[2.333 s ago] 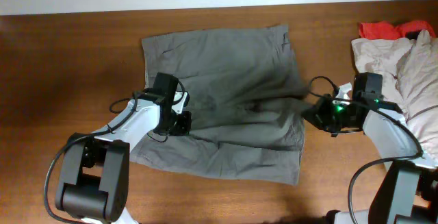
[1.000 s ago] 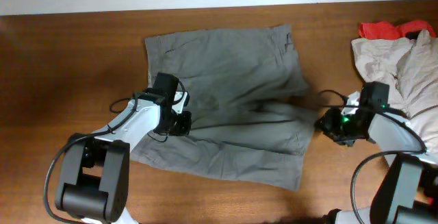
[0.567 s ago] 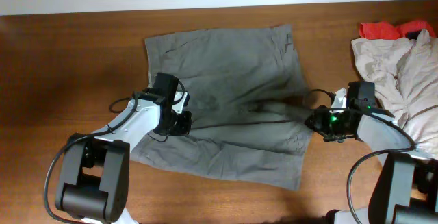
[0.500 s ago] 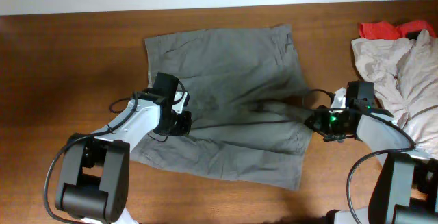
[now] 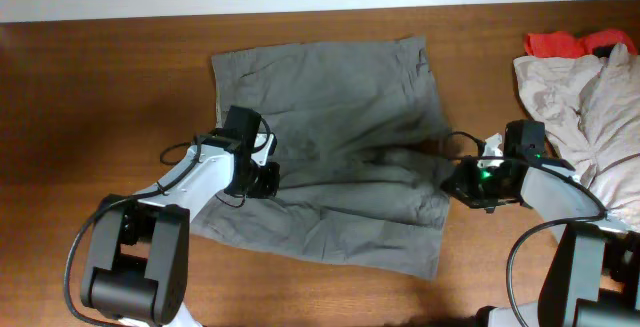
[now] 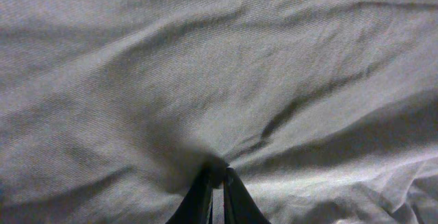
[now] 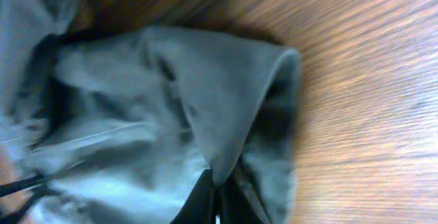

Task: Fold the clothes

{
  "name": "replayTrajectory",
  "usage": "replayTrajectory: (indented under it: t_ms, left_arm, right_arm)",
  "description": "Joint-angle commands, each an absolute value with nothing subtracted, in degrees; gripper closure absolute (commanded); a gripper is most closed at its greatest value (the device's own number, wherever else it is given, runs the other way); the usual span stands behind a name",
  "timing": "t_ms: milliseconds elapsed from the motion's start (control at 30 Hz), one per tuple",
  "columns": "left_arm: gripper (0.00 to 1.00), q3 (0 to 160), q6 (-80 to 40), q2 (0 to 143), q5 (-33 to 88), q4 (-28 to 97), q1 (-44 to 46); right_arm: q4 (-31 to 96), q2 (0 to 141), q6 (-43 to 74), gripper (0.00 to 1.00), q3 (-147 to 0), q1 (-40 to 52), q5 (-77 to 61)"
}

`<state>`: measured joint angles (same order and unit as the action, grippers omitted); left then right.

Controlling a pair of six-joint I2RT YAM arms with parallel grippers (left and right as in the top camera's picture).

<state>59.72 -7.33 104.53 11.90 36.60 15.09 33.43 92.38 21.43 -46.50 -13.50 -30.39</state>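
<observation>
No readable txt, labels, brands, nos. or signs in any view, incl. on the grey fabric [image 6: 219, 80] right at the fingertips.

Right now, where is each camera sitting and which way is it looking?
Overhead: above the table, facing straight down at the grey shorts; left gripper and right gripper show.
Left wrist: behind the left gripper, facing along its fingers into pinched cloth.
Right wrist: behind the right gripper, facing a folded edge and the table.
Shared: all three see the grey shorts.
</observation>
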Motion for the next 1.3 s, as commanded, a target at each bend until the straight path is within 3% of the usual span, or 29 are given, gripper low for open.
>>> replayTrajectory:
  t_ms: [0, 167, 333, 733, 767, 867, 933, 1267]
  left_arm:
    - [0.92, 59.0, -6.6, 105.3, 9.0, 36.6, 14.9]
    - [0.92, 59.0, -6.6, 105.3, 8.9, 36.6, 14.9]
    - [0.92, 59.0, -6.6, 105.3, 7.7, 36.7, 14.9]
    - [0.92, 59.0, -6.6, 105.3, 7.0, 36.6, 14.9]
    - [0.92, 59.0, -6.6, 105.3, 7.0, 36.6, 14.9]
    - [0.92, 59.0, -6.6, 105.3, 7.0, 36.6, 14.9]
    - [0.92, 59.0, -6.6, 105.3, 7.0, 36.6, 14.9]
    - [0.86, 59.1, -6.6, 105.3, 6.2, 36.2, 14.9]
  right_arm:
    - [33.2, 90.9, 27.8, 0.96, -49.0, -13.2, -40.7]
    - [26.9, 90.1, 34.2, 0.96, -49.1, -13.3, -45.3]
    - [20.7, 90.1, 35.0, 0.96, -49.1, -15.0, -40.1]
    - [20.1, 90.1, 34.2, 0.95, -49.1, -23.4, -35.0]
    - [19.9, 90.1, 33.1, 0.89, -49.1, -23.1, -35.1]
    - [20.0, 90.1, 29.7, 0.55, -49.1, -22.5, -35.3]
    - [20.1, 90.1, 27.1, 0.44, -49.1, -22.5, -35.3]
    - [28.5, 84.8, 12.3, 0.43, -49.1, -22.6, -39.5]
